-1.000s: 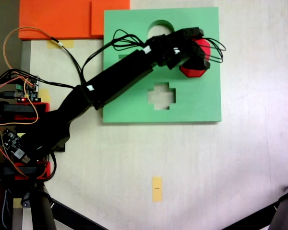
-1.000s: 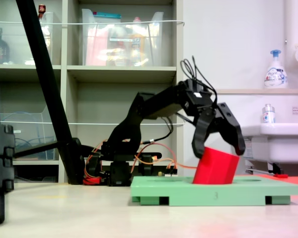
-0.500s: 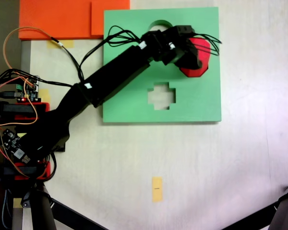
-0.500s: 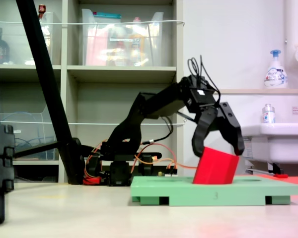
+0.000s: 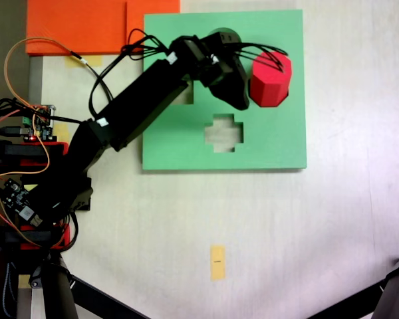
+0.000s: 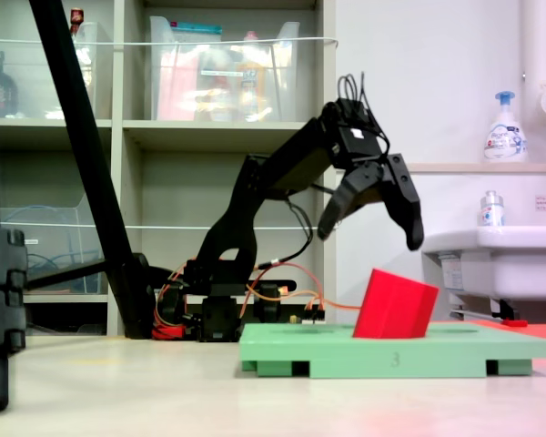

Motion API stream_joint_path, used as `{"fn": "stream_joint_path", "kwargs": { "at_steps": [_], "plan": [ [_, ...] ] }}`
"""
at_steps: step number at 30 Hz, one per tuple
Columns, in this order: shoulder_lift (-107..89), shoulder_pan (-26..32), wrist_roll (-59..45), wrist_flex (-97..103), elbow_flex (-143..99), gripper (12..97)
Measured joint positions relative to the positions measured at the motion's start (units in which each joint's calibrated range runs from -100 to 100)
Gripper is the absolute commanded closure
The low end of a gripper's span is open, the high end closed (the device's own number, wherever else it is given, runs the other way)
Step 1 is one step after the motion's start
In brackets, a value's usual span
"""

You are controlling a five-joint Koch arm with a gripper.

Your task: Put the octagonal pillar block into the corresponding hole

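Octagonal pillar block on the green board, tilted: upper face slopes down away from the arm side in the side-on fixed view, base low in the board surface, upper part standing well proud. Seen from above, block in the board's upper right region, above and right of the cross-shaped cutout. Corresponding hole judged to lie beneath the block; outline mostly covered, so match of the eight sides not verifiable. Probably part-entered and jammed at an angle, not seated flush.

Gripper raised above the block, clear of it, jaws spread wide, holding nothing. From above, gripper just left of the block, over the board.

Risks from here:
- Block left cocked in the hole; cause: corners out of register with the cutout, foam edges binding on foam.
- Pressing down on the high edge could tip the block out onto the board rather than seat it.
- Re-approach with a fingertip catching the block's side could drag it, or shift the light board on the table.

Hard to make out:
- Round cutout at the board's top edge, largely behind the arm and cables.
- Another opening left of the cross, mostly covered by the forearm; shape unreadable.
- Depth of the block's entry not resolvable from the side.
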Motion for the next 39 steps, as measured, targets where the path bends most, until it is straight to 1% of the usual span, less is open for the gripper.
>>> {"fn": "stream_joint_path", "kwargs": {
  "at_steps": [10, 21, 30, 33, 39],
  "plan": [
    [5.9, -1.4, 0.0, 4.0, 0.0, 34.8],
    [17.4, -2.7, 0.0, 4.1, -0.1, 34.7],
    [19.7, -2.9, 0.0, 3.3, -0.1, 34.8],
    [21.8, -2.8, 0.0, 5.8, 0.1, 34.8],
    [25.9, -2.5, 0.0, 18.5, 0.3, 34.8]
  ]
}}
